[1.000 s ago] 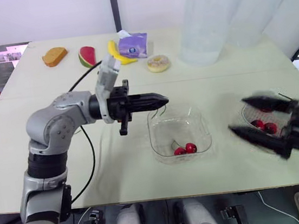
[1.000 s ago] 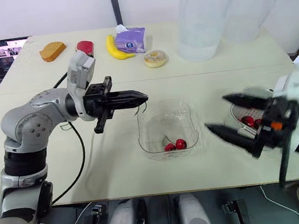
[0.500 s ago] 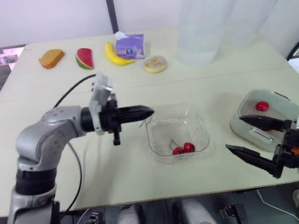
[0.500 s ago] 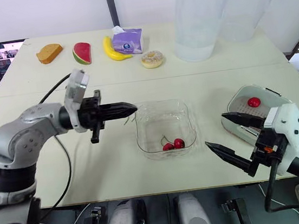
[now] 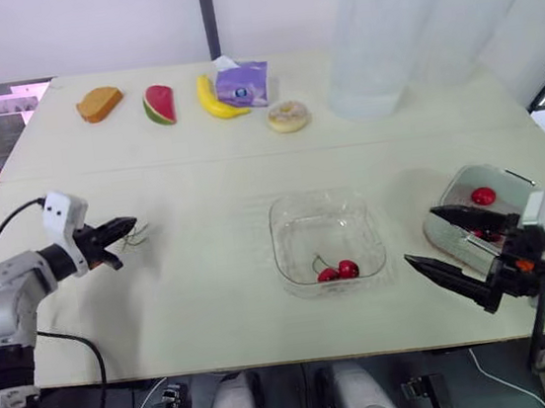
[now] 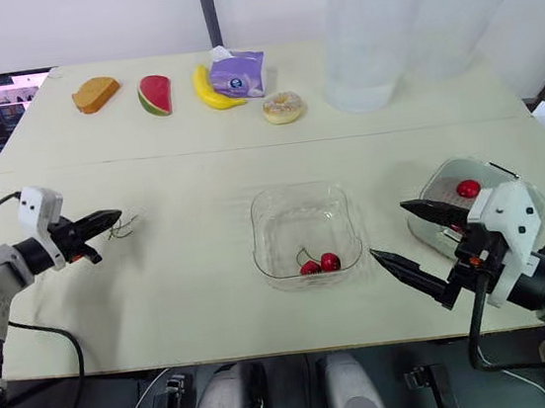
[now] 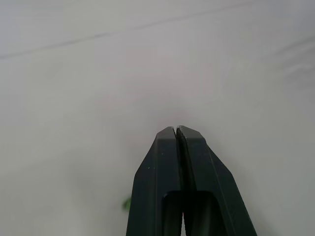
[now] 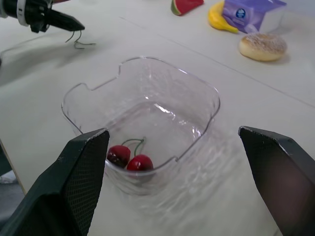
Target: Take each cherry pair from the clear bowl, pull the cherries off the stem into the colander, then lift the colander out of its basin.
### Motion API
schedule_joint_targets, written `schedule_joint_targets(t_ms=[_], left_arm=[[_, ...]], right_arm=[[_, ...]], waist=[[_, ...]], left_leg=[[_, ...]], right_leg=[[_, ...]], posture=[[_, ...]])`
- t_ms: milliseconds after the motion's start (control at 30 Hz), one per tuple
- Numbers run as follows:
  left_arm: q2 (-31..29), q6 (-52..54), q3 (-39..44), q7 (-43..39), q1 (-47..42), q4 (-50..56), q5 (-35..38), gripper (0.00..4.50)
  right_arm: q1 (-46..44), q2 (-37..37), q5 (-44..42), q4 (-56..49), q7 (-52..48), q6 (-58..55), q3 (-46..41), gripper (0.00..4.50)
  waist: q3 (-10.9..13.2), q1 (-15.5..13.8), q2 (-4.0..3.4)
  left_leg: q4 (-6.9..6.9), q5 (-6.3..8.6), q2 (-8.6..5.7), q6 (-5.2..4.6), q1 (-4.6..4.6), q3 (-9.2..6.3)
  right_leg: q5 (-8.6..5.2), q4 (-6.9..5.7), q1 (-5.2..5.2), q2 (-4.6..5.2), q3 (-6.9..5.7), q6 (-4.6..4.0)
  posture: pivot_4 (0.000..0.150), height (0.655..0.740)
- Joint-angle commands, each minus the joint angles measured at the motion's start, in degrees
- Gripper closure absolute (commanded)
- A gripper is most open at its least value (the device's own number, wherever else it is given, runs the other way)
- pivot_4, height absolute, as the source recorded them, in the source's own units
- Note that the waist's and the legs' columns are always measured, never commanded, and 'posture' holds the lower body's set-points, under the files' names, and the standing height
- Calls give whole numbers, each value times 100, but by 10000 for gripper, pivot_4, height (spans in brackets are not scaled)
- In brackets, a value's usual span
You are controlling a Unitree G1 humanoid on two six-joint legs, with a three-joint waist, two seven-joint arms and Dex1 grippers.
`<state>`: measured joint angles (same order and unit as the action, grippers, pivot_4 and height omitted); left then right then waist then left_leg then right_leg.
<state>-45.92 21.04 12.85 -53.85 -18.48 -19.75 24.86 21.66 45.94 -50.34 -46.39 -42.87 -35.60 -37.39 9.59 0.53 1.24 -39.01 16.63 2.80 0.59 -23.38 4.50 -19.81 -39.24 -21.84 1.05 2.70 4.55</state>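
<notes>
Left gripper [image 5: 128, 225] first. From the head camera I see its fingers pressed together, out at the left of the table [image 5: 215, 301] and well apart from everything else. A thin bare stem [image 5: 139, 237] trails from just under its tips. I judge it pinched, though part of it may rest on the table. My right gripper [image 5: 421, 236] has its fingers spread wide and holds nothing. The clear bowl [image 5: 286, 212] sits near its tips on the side toward the left arm, with one cherry pair [image 5: 339, 271] in the corner closest to me. The colander [image 5: 455, 191] in its basin lies close behind that gripper near the table edge, and one cherry [image 5: 483, 196] shows clearly inside it, with at least one more partly hidden by the fingers.

On the left wrist camera the two fingers meet along their length over bare table. A green speck beside one of them is probably the stem.

On the right wrist camera the open fingers frame the bowl. The cherry pair lies just inside the wall facing the gripper, its stem arching up between the fruit.

I see three risks:
- The stem could cling to the left fingers when they part, so I would check that it drops.
- Going in with fingers this wide, the right gripper could catch the bowl's wall and shove the light bowl.
- It could also close on a cherry instead of the stem and squash it.
</notes>
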Motion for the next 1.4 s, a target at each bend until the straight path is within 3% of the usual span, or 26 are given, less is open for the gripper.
schedule_joint_targets(t_ms=[33, 233, 333, 567, 833, 1100, 1267, 1400], left_arm=[[-123, -321, 253, -203, -48, -53, -2, 45000], [-62, -166, 328, -378, 8, 169, 143, 45000], [-131, -181, 380, -455, 30, 149, 151, 35781], [-316, 21, 411, -759, -21, 189, 231, 499], [-490, 588, 293, -1008, -508, 735, 503, 499], [-357, 2203, -202, -1247, -1334, 2222, 1480, 499], [-387, 2276, -114, -1549, -759, 3236, 1963, 499], [-519, 1676, -125, -1916, 122, 3902, 1752, 499]], right_arm=[[-53, 55, -108, -47, 71, -2, -84, 306], [-108, 72, -178, -108, 191, -89, 19, 306], [-114, 67, -230, -150, 226, -107, 28, 0], [-185, 140, -377, -153, 219, -121, -20, 0], [-231, 219, -441, -121, 222, -131, -11, 0], [-255, 308, -463, -35, 190, -151, -37, 0], [-18, 349, -297, 90, 36, -144, -330, 0], [418, 299, -35, 274, -255, -70, -716, 0]], waist=[[-1, -3, 3], [-2, 32, 3], [-2, 41, 3], [-2, 37, 2], [-3, 9, 5], [-3, 53, 4], [-5, 59, 1], [-5, 32, 1]], left_leg=[[0, 0, -1, 0, 0, -1], [0, 1, 1, -1, 1, -2], [0, 1, 0, 0, 1, -2], [0, 1, 0, -1, 1, -1], [-3, 1, 0, -1, 0, -2], [-6, 1, -1, -1, 0, -3], [-6, -1, 1, 2, 3, -1], [-6, -2, 0, 3, 3, -1]], right_leg=[[0, 0, 1, 3, -2, 0], [0, -1, 1, 3, -4, 0], [0, -1, 1, 3, -4, 0], [1, -2, 1, 2, -4, 1], [1, -2, 2, 2, -5, 1], [1, -5, 4, -6, -3, 1], [1, -7, 3, -11, 4, 1], [0, -6, 4, -11, 5, 1]], posture=[[1500, 7400], [1500, 7400], [1500, 7400], [1500, 7400], [1500, 7400], [1500, 7400], [1500, 7400], [1500, 7400]])
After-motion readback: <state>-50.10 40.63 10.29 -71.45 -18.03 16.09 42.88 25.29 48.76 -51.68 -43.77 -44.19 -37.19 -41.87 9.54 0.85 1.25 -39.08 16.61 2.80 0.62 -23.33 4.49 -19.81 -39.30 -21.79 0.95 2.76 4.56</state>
